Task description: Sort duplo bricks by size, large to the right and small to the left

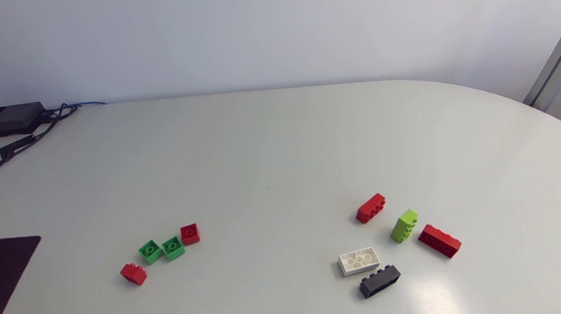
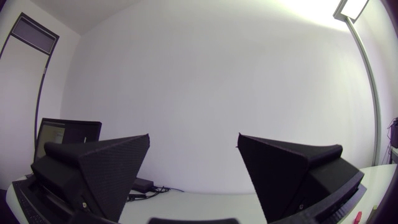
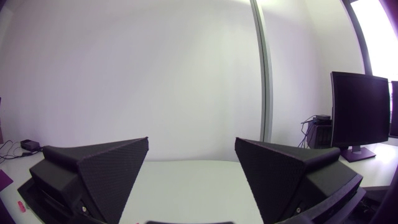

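Sorting looks finished on the counter point(image 1: 280, 147).
Left claw point(image 2: 194, 142) and right claw point(image 3: 191, 143) both gape wide, holding nothing; small bricks point(image 1: 173, 248) cluster nearer the left arm's side, large bricks point(image 1: 403, 226) nearer the right, all well apart from either claw.

The left claw point(image 2: 194, 139) and the right claw point(image 3: 192, 142) both gape wide, their jaws standing well apart.

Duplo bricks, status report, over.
Open and empty: left end effector, right end effector. Four small bricks grouped left, five large bricks grouped right. Nothing lies between the groups.
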### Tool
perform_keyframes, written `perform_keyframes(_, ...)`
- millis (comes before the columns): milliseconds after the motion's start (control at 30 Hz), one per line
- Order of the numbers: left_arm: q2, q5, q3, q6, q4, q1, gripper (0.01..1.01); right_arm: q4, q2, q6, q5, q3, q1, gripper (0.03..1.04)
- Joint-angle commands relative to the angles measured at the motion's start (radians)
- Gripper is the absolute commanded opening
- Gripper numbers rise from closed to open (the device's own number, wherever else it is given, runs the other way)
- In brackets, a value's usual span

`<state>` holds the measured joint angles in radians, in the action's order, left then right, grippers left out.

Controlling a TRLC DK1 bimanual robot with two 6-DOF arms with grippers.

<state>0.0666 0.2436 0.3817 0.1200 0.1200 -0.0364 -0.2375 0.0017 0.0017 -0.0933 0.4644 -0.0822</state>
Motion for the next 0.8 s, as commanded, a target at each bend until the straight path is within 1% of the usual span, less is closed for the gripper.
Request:
perform_keyframes(0,-0.045,0.008,-0.014,0.020,0.007,-0.014,0.984,-0.026,-0.011,0.044,0.047,0.033,-0.037,1.00)
perform_keyframes(100,-0.077,0.011,-0.017,0.020,-0.008,-0.028,0.984,-0.056,-0.012,0.054,0.138,0.033,-0.050,1.00)
perform_keyframes(200,-0.079,0.010,-0.047,-0.010,0.018,-0.026,0.985,-0.046,-0.012,0.047,0.175,0.022,-0.048,1.00)
perform_keyframes(300,-0.079,0.002,-0.083,-0.033,0.015,0.012,0.985,-0.017,-0.012,0.035,0.264,-0.020,-0.048,1.00)
perform_keyframes(367,-0.080,0.002,-0.112,-0.049,0.013,0.047,0.985,-0.005,-0.012,0.018,0.299,-0.049,-0.044,1.00)
perform_keyframes(433,-0.080,0.000,-0.135,-0.065,0.006,0.070,0.985,-0.016,-0.012,0.003,0.300,-0.066,-0.044,1.00)
perform_keyframes(533,-0.080,-0.006,-0.165,-0.109,-0.006,0.084,0.985,-0.022,-0.012,0.011,0.267,-0.078,-0.044,1.00)
perform_keyframes(633,-0.080,-0.043,-0.193,-0.111,-0.006,0.115,0.984,0.024,-0.012,0.018,0.241,-0.104,-0.044,1.00)
perform_keyframes(767,-0.080,-0.067,-0.248,-0.117,0.003,0.118,0.985,0.000,-0.012,0.018,0.218,-0.133,-0.045,1.00)
